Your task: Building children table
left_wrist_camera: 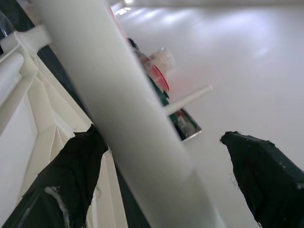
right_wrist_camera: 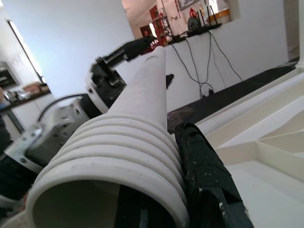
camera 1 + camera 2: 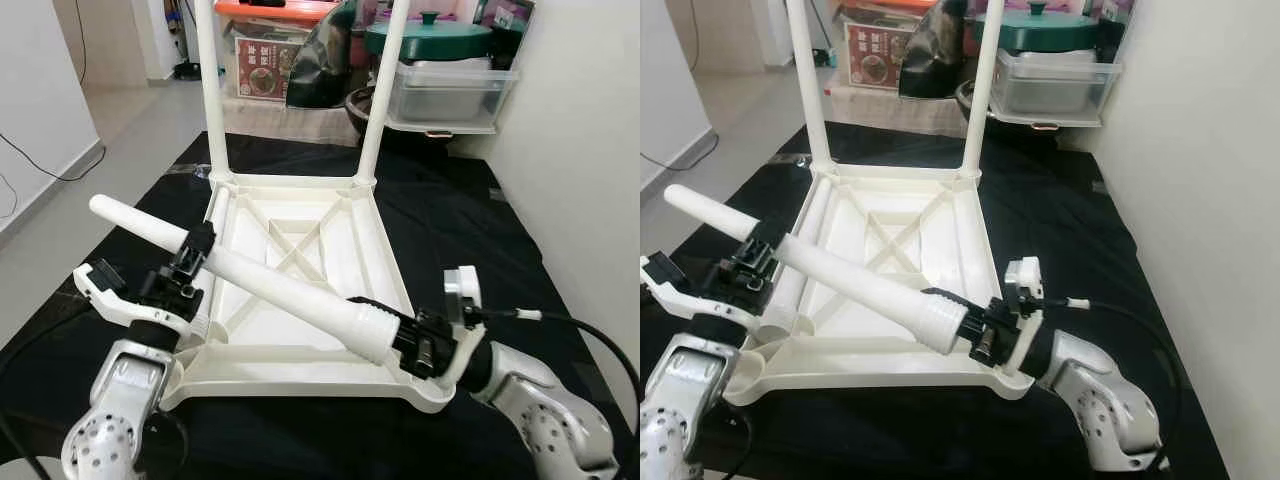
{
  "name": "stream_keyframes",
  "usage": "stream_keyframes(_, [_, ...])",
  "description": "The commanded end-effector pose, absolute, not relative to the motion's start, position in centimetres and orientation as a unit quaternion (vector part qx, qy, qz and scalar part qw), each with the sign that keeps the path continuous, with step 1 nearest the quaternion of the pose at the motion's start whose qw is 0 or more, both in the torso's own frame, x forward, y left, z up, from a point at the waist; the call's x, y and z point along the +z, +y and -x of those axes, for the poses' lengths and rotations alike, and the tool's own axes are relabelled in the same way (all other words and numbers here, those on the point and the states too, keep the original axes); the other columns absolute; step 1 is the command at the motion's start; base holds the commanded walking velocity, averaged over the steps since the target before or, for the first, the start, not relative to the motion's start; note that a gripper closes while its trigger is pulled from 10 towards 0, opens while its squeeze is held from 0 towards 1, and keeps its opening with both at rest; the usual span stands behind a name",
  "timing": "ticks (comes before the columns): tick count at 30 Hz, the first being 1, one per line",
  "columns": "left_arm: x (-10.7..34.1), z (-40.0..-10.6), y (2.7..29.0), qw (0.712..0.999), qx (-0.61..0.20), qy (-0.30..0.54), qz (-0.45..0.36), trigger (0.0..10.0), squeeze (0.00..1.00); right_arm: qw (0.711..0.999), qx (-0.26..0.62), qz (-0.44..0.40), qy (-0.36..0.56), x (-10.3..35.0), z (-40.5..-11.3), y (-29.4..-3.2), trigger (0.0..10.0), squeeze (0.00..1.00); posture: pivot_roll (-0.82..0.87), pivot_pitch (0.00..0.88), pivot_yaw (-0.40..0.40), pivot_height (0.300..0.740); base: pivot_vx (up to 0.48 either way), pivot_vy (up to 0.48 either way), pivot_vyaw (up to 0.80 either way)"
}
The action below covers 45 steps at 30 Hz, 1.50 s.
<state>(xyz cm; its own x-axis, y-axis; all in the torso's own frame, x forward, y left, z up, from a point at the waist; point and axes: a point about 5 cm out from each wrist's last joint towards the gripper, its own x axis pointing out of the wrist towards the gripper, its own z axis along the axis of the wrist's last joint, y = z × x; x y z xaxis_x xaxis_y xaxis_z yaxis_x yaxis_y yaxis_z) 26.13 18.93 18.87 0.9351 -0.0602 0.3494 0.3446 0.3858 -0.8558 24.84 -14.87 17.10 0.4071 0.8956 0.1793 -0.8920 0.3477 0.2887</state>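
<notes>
Left gripper [image 3: 190,262], on a silver arm raised from the near left, stands with its two black fingers [image 1: 71,175] spread apart on either side of the upper part of the loose table leg [image 3: 270,285], one finger against the leg and the other clear of it. Right gripper [image 3: 405,335], on a silver arm reaching in low from the near right with its wrist turned inward, has its black fingers [image 2: 204,175] closed on the ribbed lower end of the same table leg, so the two grippers sit well apart along it.
</notes>
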Motion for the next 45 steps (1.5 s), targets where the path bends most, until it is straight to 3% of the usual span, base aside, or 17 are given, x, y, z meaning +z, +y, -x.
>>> stream_keyframes(1, [18.3,-26.4,19.3,0.809,-0.114,-0.123,0.563,10.0,0.0,0.794,0.578,-0.188,-0.003,17.6,-23.9,-14.7,0.0,0.0,0.08,0.0,-0.073,0.74,0.0,0.0,0.0])
stream_keyframes(4, [18.3,-26.5,19.5,0.803,-0.117,-0.122,0.572,10.0,0.0,0.781,0.595,-0.191,0.001,17.5,-23.4,-14.7,0.0,0.0,0.08,0.0,-0.073,0.74,0.0,0.0,0.0])
stream_keyframes(5, [18.4,-26.9,20.0,0.795,-0.113,-0.123,0.583,7.0,0.0,0.761,0.617,-0.198,0.017,17.1,-22.6,-14.6,0.0,0.0,0.08,0.0,-0.072,0.74,0.0,0.0,0.0])
stream_keyframes(8, [18.4,-26.9,20.1,0.794,-0.113,-0.124,0.585,7.0,0.0,0.758,0.621,-0.2,0.022,17.0,-22.5,-14.6,0.0,0.0,0.08,0.0,-0.072,0.74,0.0,0.0,0.0])
stream_keyframes(9, [18.4,-26.9,20.5,0.793,-0.104,-0.134,0.585,0.0,0.0,0.756,0.624,-0.198,0.03,16.8,-22.4,-14.7,0.0,0.0,0.08,0.0,-0.069,0.74,0.0,0.0,0.0])
stream_keyframes(16, [18.6,-26.7,21.5,0.79,-0.081,-0.158,0.587,0.0,0.0,0.749,0.634,-0.182,0.063,15.8,-21.9,-15.4,0.0,0.0,0.08,0.0,-0.074,0.74,0.0,0.0,0.0])
stream_keyframes(19, [18.9,-26.6,21.4,0.786,-0.087,-0.161,0.59,0.0,0.0,0.779,0.602,-0.165,0.057,15.9,-23.1,-15.6,0.0,0.0,0.08,0.0,-0.076,0.74,0.0,0.0,0.0])
stream_keyframes(20, [19.0,-26.6,21.4,0.786,-0.088,-0.161,0.59,0.0,0.0,0.793,0.586,-0.162,0.052,16.0,-23.7,-15.7,1.7,0.0,0.08,0.0,-0.077,0.74,0.0,0.0,0.0])
stream_keyframes(23, [19.0,-26.6,21.4,0.786,-0.088,-0.161,0.59,0.0,0.0,0.793,0.586,-0.162,0.052,16.0,-23.7,-15.7,1.7,0.0,0.08,0.0,-0.077,0.74,0.0,0.0,0.0])
stream_keyframes(24, [19.3,-26.7,21.5,0.787,-0.088,-0.161,0.589,0.0,0.0,0.823,0.547,-0.142,0.059,15.6,-24.7,-15.8,10.0,0.0,0.08,0.0,-0.078,0.74,0.0,0.0,0.0])
stream_keyframes(27, [19.5,-26.8,21.7,0.788,-0.088,-0.161,0.588,0.0,0.0,0.837,0.528,-0.127,0.066,15.3,-25.2,-15.8,10.0,0.0,0.08,0.0,-0.078,0.74,0.0,0.0,0.0])
stream_keyframes(28, [19.6,-27.1,21.9,0.792,-0.079,-0.154,0.585,0.0,0.0,0.854,0.498,-0.133,0.065,15.0,-25.9,-16.0,10.0,0.0,0.08,0.0,-0.078,0.74,0.0,0.0,0.0])
stream_keyframes(29, [19.7,-27.5,22.4,0.794,-0.065,-0.149,0.585,0.0,0.0,0.87,0.463,-0.158,0.062,14.8,-26.7,-16.4,10.0,1.0,0.08,0.0,-0.079,0.74,0.0,0.0,0.0])
stream_keyframes(30, [19.8,-27.8,23.3,0.794,-0.043,-0.153,0.587,10.0,0.0,0.878,0.442,-0.173,0.059,14.7,-27.0,-16.6,10.0,1.0,0.08,0.0,-0.079,0.74,0.0,0.0,0.0])
stream_keyframes(40, [21.1,-28.3,26.1,0.771,-0.004,-0.188,0.608,10.0,0.0,0.88,0.426,-0.204,0.056,14.2,-26.8,-17.3,10.0,1.0,0.07,0.0,-0.082,0.74,0.0,0.0,0.0])
stream_keyframes(45, [22.9,-28.0,27.2,0.765,0.001,-0.22,0.605,10.0,0.0,0.896,0.376,-0.219,0.085,12.0,-26.1,-19.9,10.0,1.0,0.07,0.0,-0.089,0.74,0.0,0.0,0.0])
